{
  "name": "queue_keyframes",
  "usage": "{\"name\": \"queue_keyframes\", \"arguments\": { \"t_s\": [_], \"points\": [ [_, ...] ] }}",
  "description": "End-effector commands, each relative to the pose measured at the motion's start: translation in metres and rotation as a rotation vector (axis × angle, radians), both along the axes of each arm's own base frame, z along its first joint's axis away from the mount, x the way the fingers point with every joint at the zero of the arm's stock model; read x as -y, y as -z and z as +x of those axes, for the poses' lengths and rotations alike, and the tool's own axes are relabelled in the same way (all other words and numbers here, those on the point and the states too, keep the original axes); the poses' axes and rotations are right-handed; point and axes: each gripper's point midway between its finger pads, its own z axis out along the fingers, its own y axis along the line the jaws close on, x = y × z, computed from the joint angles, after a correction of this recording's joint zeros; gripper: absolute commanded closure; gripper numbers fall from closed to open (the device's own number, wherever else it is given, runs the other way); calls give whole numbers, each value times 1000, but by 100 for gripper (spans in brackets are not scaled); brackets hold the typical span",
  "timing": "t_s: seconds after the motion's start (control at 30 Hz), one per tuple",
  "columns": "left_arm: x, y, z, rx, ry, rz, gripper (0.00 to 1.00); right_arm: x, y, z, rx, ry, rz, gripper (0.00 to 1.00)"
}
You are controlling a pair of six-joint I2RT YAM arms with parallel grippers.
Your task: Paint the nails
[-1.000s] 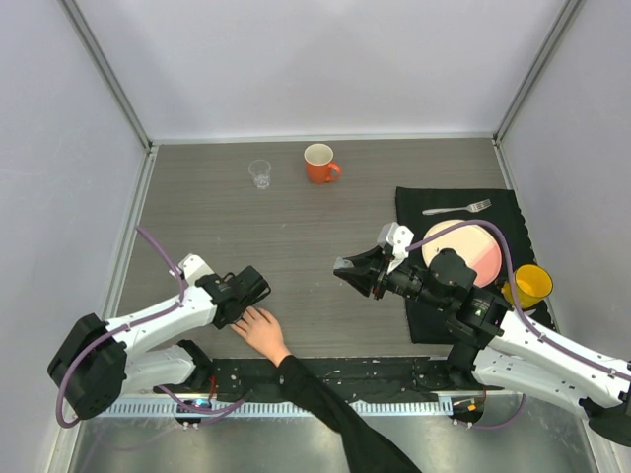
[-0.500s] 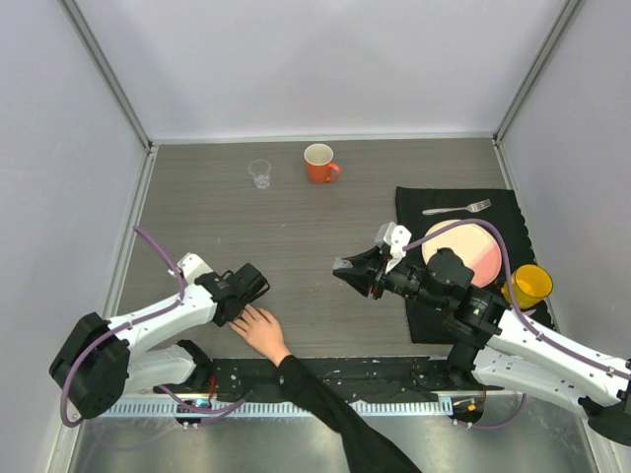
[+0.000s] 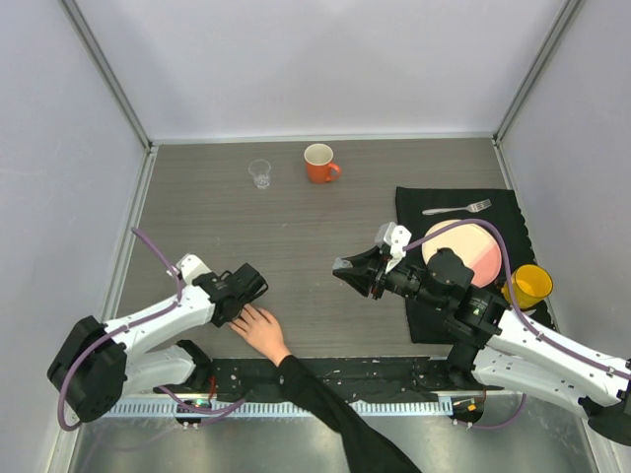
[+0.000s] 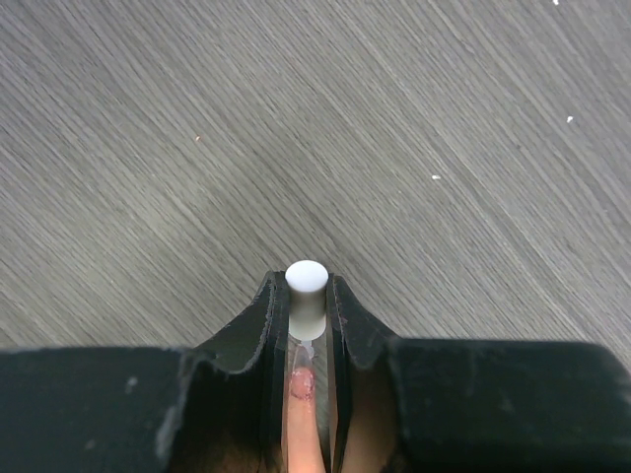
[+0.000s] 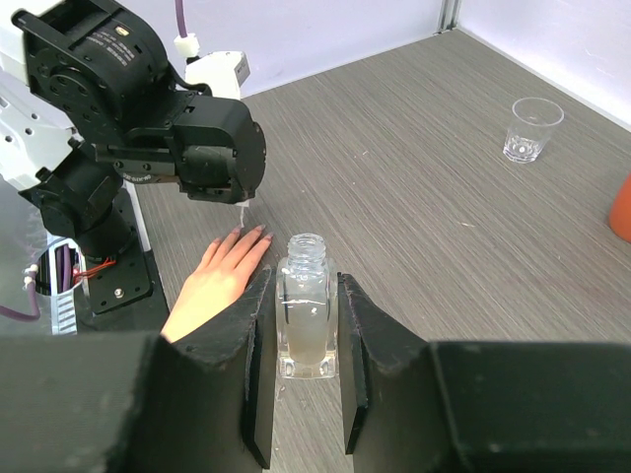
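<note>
A bare hand [image 3: 262, 332] with a black sleeve lies flat at the table's near edge; it also shows in the right wrist view [image 5: 215, 281]. My left gripper [image 3: 248, 296] is shut on the white brush cap [image 4: 307, 292], held just over the fingertips. In the left wrist view one finger lies between the jaws, its nail [image 4: 303, 384] smeared pink right under the brush. My right gripper [image 3: 351, 273] is shut on the open clear polish bottle [image 5: 307, 307], held upright at mid-table.
A clear cup [image 3: 259, 173] and an orange mug [image 3: 319, 163] stand at the back. A black mat [image 3: 414, 212] at the right holds a pink plate [image 3: 471, 247] and a fork [image 3: 458, 208]. A yellow cup [image 3: 530, 286] stands beside it.
My left gripper has shifted very slightly over the fingertips. The hand and my right arm have not visibly moved.
</note>
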Motion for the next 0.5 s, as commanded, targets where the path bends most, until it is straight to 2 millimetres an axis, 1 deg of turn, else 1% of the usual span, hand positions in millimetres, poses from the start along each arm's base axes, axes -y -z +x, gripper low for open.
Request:
{"name": "queue_keyframes", "arguments": {
  "t_s": [0.0, 0.13, 0.27, 0.47],
  "points": [
    [-1, -9, 1, 21, 12, -11, 100, 0, -25, 0, 50, -2, 70, 99],
    [0, -5, -1, 16, 39, -19, 100, 0, -25, -1, 49, -5, 72, 99],
    [-1, -4, -5, -7, 27, -20, 100, 0, -25, -2, 50, -6, 75, 99],
    [-1, -3, -5, -17, 16, -17, 100, 1, -26, -2, 51, -6, 77, 99]
  ]
}}
